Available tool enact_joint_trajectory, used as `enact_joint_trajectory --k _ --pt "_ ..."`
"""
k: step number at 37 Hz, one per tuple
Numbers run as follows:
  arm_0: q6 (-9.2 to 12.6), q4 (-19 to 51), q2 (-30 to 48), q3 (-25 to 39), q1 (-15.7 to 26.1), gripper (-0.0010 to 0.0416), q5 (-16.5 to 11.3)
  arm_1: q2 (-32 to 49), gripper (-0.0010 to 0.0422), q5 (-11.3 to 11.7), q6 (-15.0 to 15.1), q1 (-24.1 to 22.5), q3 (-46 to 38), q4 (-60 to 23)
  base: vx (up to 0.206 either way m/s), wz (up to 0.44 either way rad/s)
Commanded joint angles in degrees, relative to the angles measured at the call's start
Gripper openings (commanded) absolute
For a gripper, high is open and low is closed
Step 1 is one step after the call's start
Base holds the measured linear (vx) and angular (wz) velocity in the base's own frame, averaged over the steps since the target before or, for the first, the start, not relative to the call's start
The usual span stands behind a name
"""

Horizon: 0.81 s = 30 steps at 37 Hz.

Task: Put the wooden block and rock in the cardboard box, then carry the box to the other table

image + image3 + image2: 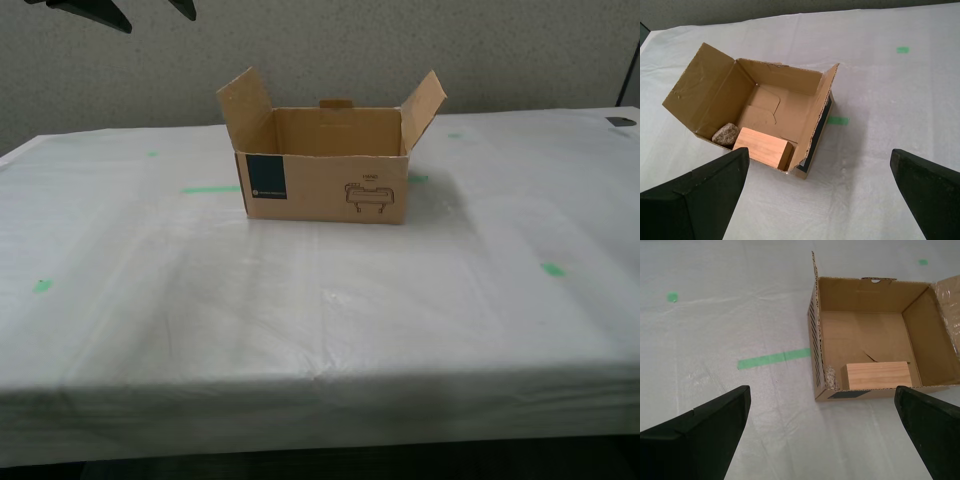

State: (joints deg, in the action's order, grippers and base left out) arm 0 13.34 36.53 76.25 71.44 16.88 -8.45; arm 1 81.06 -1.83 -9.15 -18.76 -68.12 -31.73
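The cardboard box [325,185] stands open on the other table [300,330], a white wrinkled sheet with green tape marks, its blue label and line drawing facing the exterior camera. Inside lie the wooden block [762,147] [877,375] and, touching its end in a corner, the rock [726,134] [831,376]. My first gripper [819,154] hangs open above the table beside the box [705,90], holding nothing. My second gripper [822,395] is also open and empty, above the box's [865,290] labelled side. The exterior view hides the block and rock behind the box's front wall.
Green tape marks [210,189] [552,269] dot the sheet. Dark arm parts [95,12] show at the exterior view's upper left corner. A small black object [620,121] sits at the table's far edge on the exterior view's right. A grey wall stands behind.
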Motion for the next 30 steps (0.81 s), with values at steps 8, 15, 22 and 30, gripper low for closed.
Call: enact_joint_trajectory --k 8,15,22,30 --pt "0.2 -0.1 0.0 0.0 0.0 0.0394 0.3 0.0 0.0394 -0.2 0.2 0.0 0.0 0.1 0.000 0.000" --pt "0.2 -0.1 0.0 0.0 0.0 0.0393 0.3 0.0 0.0394 -0.2 0.2 0.0 0.0 0.1 0.000 0.000" --pt "0.2 -0.1 0.0 0.0 0.0 0.0393 0.3 0.0 0.0394 -0.2 0.2 0.0 0.0 0.1 0.000 0.000" --pt "0.2 -0.1 0.0 0.0 0.0 0.0394 0.3 0.0 0.0394 -0.2 0.2 0.0 0.0 0.1 0.000 0.000"
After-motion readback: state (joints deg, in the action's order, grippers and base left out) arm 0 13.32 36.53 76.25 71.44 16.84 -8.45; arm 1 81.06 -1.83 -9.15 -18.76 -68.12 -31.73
